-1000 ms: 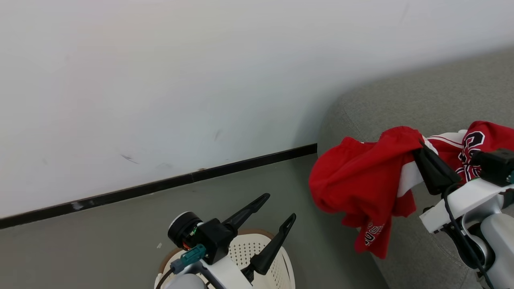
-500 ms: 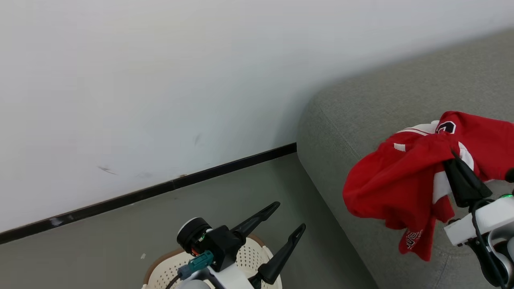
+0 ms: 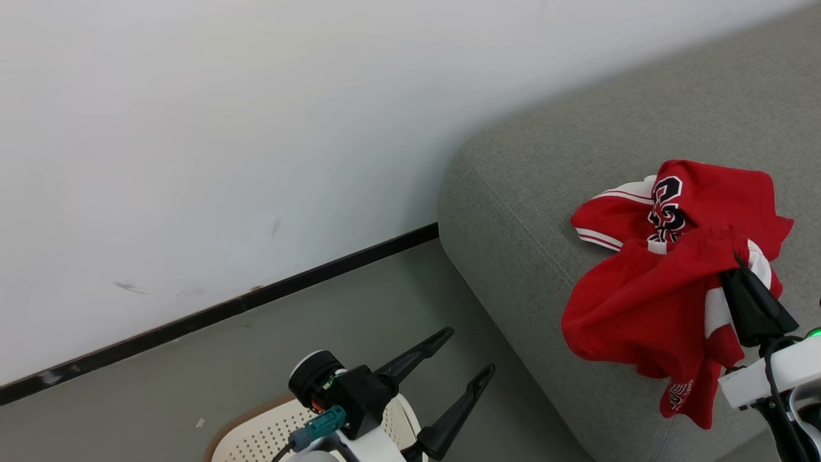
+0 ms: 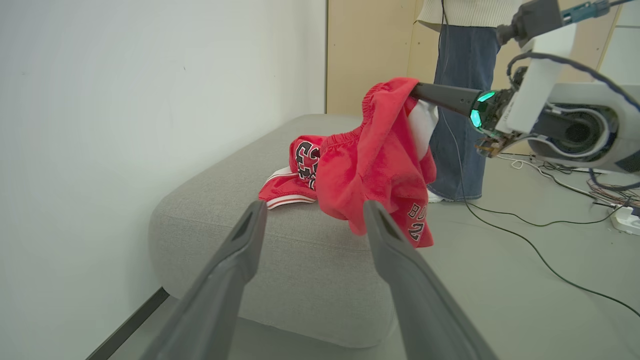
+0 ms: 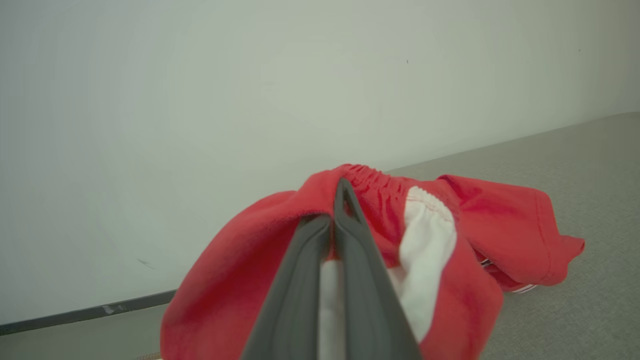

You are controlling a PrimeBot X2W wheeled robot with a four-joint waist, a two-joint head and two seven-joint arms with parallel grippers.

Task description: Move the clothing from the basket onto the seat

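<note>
The right tool [image 3: 739, 266] is clamped shut on a bright red garment with a gathered waistband and white lining [image 3: 641, 301], pinching it at the waistband. The cloth hangs from the tips over the near left corner of the large grey woven-fabric sofa [image 3: 532, 192], and its lettered lower hem dangles past the sofa's near edge. Whether it touches the cushion cannot be told. Just beyond it, farther in on the seat, a second red garment with striped white-and-red trim and dark white-edged numbers [image 3: 705, 192] lies crumpled.

The left tool [image 3: 469, 350] holds nothing, its fingers spread wide. It hovers over the small white perforated plastic basket with a brown rim [image 3: 250, 443], which stands on the grey floor [image 3: 321, 333] left of the sofa. A white wall [image 3: 256, 128] with a black skirting strip [image 3: 224, 308] runs behind. A person in blue jeans [image 4: 460, 125] stands beyond the sofa, near black cables [image 4: 525, 225].
</note>
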